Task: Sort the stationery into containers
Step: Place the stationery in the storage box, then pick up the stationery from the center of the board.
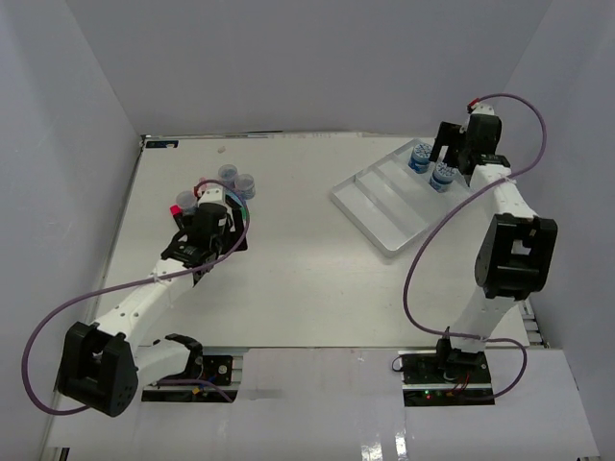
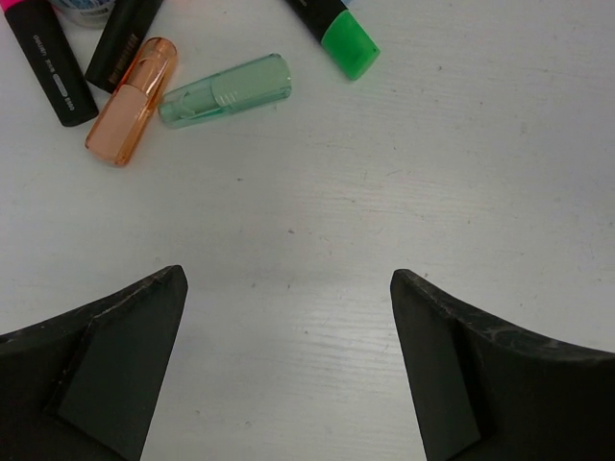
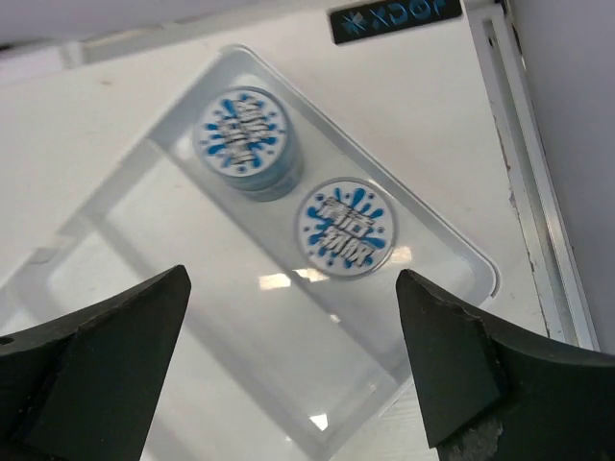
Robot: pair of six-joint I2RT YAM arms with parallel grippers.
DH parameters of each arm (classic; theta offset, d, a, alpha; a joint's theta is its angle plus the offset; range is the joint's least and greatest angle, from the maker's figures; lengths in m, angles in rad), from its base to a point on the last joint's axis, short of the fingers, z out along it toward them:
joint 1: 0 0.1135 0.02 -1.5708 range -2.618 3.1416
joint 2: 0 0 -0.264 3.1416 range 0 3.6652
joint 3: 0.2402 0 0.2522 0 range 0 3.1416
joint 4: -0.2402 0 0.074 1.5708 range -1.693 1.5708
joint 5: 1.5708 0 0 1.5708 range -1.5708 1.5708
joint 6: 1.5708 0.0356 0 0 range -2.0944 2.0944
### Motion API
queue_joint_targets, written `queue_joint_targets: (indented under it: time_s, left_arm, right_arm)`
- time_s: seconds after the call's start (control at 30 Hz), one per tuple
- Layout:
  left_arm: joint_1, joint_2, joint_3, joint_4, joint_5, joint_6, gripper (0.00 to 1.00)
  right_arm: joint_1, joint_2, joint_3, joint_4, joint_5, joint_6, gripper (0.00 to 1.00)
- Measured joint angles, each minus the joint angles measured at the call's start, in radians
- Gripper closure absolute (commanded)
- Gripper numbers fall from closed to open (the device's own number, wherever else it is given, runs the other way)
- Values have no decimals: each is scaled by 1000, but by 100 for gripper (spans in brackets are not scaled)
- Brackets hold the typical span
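Two round jars with blue-white lids [image 3: 242,134] [image 3: 345,228] stand in the end compartment of the white tray [image 3: 459,248]. My right gripper [image 3: 293,279] hangs open just above them, holding nothing; in the top view it [image 1: 454,158] is over the tray's far right corner [image 1: 394,206]. My left gripper [image 2: 288,279] is open over bare table. Ahead of it lie an orange marker [image 2: 133,101], a pale green marker [image 2: 226,90], a bright green marker [image 2: 338,31] and two black-bodied ones [image 2: 53,62]. Two more jars [image 1: 237,179] stand just beyond the left gripper [image 1: 213,204].
The tray's other long compartments [image 1: 375,197] lie toward the table's middle. Grey walls close in the table on the left, back and right. A metal rail [image 3: 533,192] runs along the table's right edge beside the tray.
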Motion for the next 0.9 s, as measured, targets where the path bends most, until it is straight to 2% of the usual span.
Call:
queue_joint_targets:
  time_s: [0.13,0.23,0.33,0.47,0.73,0.9]
  left_arm:
    - [8,78,69,-21,22,-27,2]
    - [23,129,135,-29,31,-43,2]
    - [46,207,225,-34,31,-56,2]
    - [123,339,359,-32,32,-84,2]
    - [341,583,549,-37,6,-108,2]
    - [375,718,630,-47,-23,-96,2]
  right_arm:
    - [60,-213,-95,21,-69,-12,7]
    - [158,-335,-180,50,-119,-22,7]
    - [261,-412,-278,75,-169,-23,7]
    - [340,-506,-442,97,-210,-2,8]
    - [415,-679,-625,118,-261,11,8]
    - [415,-750,-702,129,-287,19,8]
